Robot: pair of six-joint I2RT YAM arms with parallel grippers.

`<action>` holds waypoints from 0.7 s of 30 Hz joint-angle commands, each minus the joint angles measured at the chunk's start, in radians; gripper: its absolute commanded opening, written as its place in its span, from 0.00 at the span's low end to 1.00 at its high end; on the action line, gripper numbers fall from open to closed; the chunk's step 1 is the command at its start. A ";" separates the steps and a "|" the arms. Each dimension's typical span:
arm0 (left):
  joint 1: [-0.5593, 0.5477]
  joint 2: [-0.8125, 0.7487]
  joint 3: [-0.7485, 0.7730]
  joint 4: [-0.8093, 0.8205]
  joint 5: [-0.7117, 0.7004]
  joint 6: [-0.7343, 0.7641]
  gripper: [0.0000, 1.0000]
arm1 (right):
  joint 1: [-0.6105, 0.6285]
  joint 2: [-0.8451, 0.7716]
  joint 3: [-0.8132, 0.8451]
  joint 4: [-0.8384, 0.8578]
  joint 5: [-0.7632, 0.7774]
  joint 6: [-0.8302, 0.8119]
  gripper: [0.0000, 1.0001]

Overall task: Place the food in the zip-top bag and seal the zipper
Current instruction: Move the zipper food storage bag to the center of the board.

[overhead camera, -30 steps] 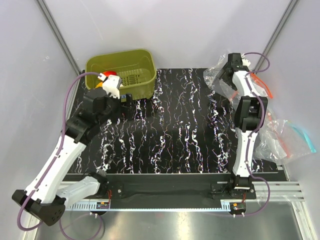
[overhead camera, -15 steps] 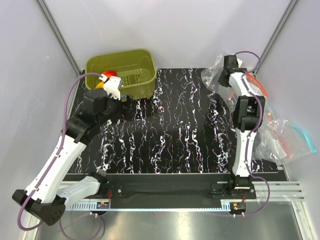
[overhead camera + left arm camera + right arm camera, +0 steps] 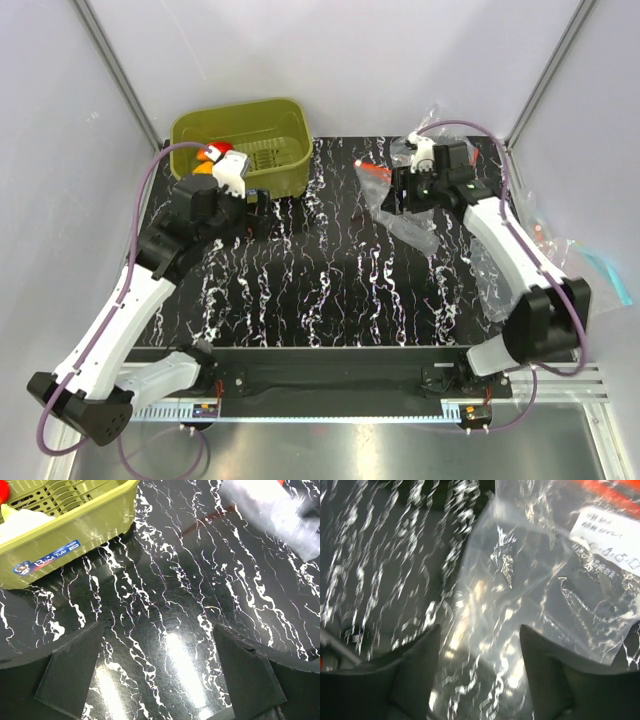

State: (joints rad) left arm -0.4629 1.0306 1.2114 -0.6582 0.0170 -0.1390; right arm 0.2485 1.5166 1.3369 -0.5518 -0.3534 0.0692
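The zip-top bag [image 3: 412, 226] is in the air above the mat right of centre, its red zipper [image 3: 372, 168] towards the basket. In the right wrist view the bag [image 3: 520, 580] shows its white label [image 3: 605, 527] and the zipper [image 3: 612, 490]. My right gripper [image 3: 398, 190] hovers over it, and its jaws [image 3: 480, 630] are apart with bag film between and under them. The food sits in the olive basket [image 3: 285, 110]: a red tomato [image 3: 222, 148], an orange piece [image 3: 204, 166] and a white cauliflower [image 3: 20, 517]. My left gripper [image 3: 262, 205] is open and empty [image 3: 157, 630] beside the basket's front wall [image 3: 75, 525].
More clear bags are heaped at the right edge [image 3: 555, 285], one with a light-blue strip [image 3: 607, 268]. Another clear bag lies at the back right [image 3: 440, 125]. The enclosure walls stand close on both sides.
My right arm has swung from the back-right corner leftwards to the middle back of the mat, and the red-zipper bag came with it. The left arm has hardly moved.
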 commanded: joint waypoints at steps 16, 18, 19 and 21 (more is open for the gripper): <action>0.006 0.204 0.108 0.123 0.167 -0.027 0.99 | -0.060 -0.006 0.016 -0.258 0.168 0.324 0.82; 0.006 0.252 0.167 0.114 0.184 0.002 0.99 | -0.110 0.004 0.002 -0.273 0.171 0.392 0.86; 0.006 0.302 0.190 0.105 0.175 0.027 0.99 | -0.124 0.004 -0.007 -0.275 0.165 0.441 0.88; 0.006 0.376 0.253 0.083 0.173 0.058 0.99 | -0.129 0.005 -0.018 -0.303 0.175 0.472 0.88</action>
State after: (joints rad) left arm -0.4629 1.3384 1.3632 -0.6018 0.1501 -0.1455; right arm 0.1352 1.5391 1.3079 -0.8108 -0.2237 0.3939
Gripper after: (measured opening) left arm 0.988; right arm 0.880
